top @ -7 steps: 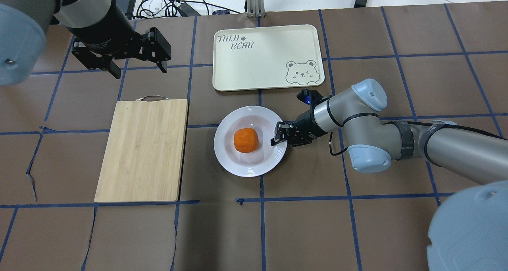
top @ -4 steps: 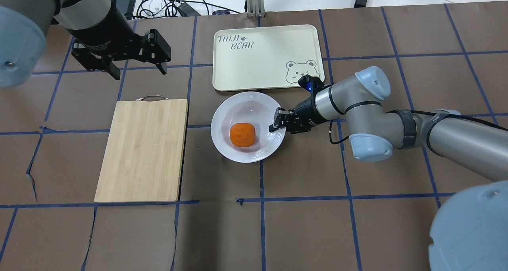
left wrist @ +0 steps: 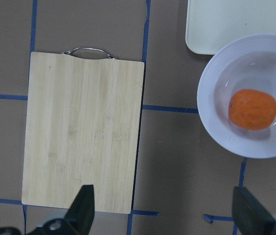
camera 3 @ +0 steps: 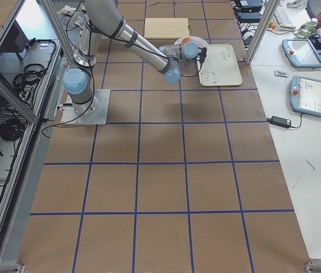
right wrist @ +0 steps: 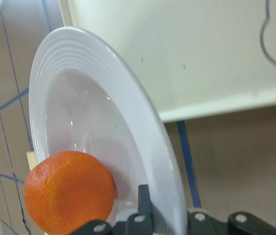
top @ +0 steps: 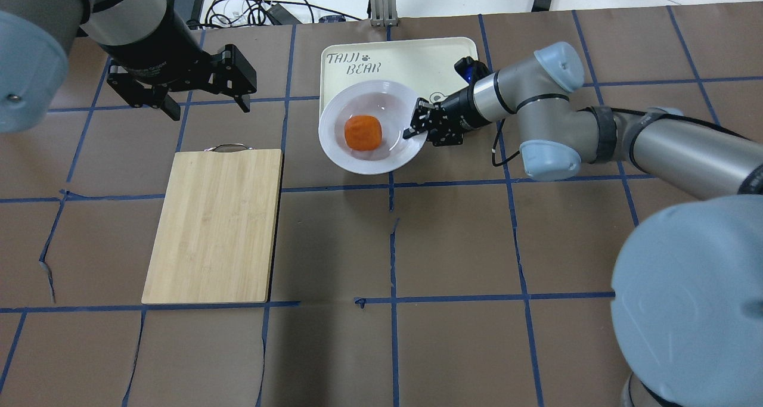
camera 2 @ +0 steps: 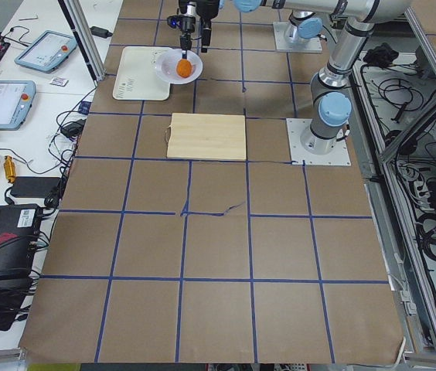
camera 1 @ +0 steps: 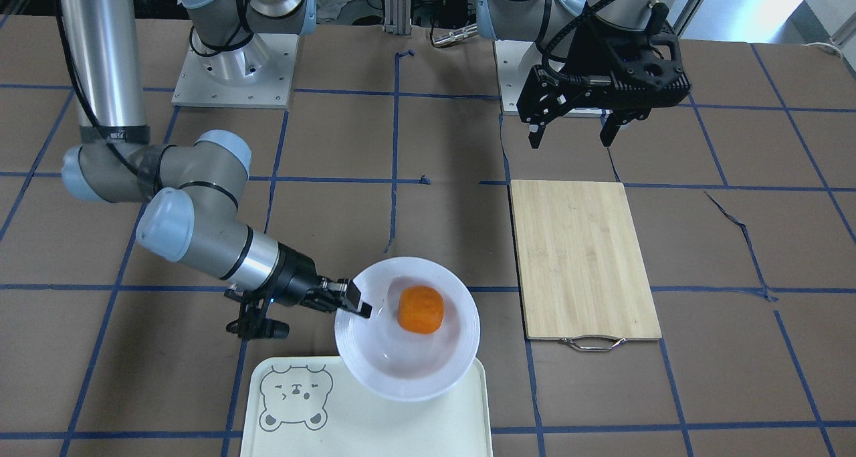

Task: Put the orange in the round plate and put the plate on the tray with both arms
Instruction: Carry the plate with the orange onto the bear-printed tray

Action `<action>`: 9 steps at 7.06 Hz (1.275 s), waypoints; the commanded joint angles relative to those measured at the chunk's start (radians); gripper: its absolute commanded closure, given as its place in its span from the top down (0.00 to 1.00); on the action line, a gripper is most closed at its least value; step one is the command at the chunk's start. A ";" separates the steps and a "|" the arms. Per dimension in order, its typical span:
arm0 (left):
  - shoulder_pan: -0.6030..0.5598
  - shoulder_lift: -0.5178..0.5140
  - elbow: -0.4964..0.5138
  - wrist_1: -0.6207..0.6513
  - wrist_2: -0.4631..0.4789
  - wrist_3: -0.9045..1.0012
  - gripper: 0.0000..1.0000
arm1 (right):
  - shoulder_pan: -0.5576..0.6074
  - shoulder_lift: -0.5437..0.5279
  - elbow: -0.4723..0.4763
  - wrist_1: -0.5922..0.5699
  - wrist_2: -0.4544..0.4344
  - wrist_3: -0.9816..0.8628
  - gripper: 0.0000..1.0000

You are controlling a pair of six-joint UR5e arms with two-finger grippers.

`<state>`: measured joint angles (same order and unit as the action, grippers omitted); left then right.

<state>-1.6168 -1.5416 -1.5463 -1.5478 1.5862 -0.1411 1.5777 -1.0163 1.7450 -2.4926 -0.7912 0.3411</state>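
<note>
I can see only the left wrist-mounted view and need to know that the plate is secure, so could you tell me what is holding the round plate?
Observer: The right tool is shut on the rim of the round plate, on the robot's right side of it.
Operator: Thank you. Is the plate over the tray yet?
Observer: Partly. In the overhead view it overlaps the edge of the tray nearest the robot, and the rest lies outside it. I cannot tell whether they touch.
Operator: Does it cover the bear outline?
Observer: No. In the front-facing view the bear outline is uncovered, beside the plate.
</note>
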 commanded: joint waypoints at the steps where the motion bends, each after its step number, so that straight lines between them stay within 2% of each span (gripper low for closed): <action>1: 0.000 0.000 0.000 0.000 0.000 0.000 1.00 | 0.001 0.210 -0.317 0.026 -0.011 0.119 0.12; 2: 0.000 0.000 0.000 0.000 0.000 0.000 1.00 | 0.001 0.282 -0.419 0.027 -0.078 0.127 0.12; 3: 0.000 0.000 0.000 0.000 0.000 0.000 1.00 | -0.001 0.310 -0.486 0.043 -0.126 0.133 0.12; 5: 0.000 0.000 0.000 0.000 0.000 0.000 1.00 | -0.002 0.306 -0.499 0.064 -0.131 0.137 0.18; 6: 0.000 0.000 0.000 0.000 0.000 0.000 1.00 | -0.002 0.305 -0.496 0.064 -0.131 0.209 0.27; 7: 0.000 0.000 0.000 0.000 0.000 0.000 1.00 | -0.002 0.301 -0.486 0.066 -0.131 0.240 0.50; 8: 0.000 0.000 0.000 0.000 0.000 0.000 1.00 | -0.005 0.295 -0.454 0.066 -0.134 0.315 0.96; 9: 0.000 0.000 0.000 0.000 0.000 0.000 1.00 | -0.019 0.265 -0.428 0.061 -0.134 0.329 1.00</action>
<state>-1.6168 -1.5416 -1.5463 -1.5478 1.5861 -0.1411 1.5699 -0.7262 1.2868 -2.4281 -0.9239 0.6303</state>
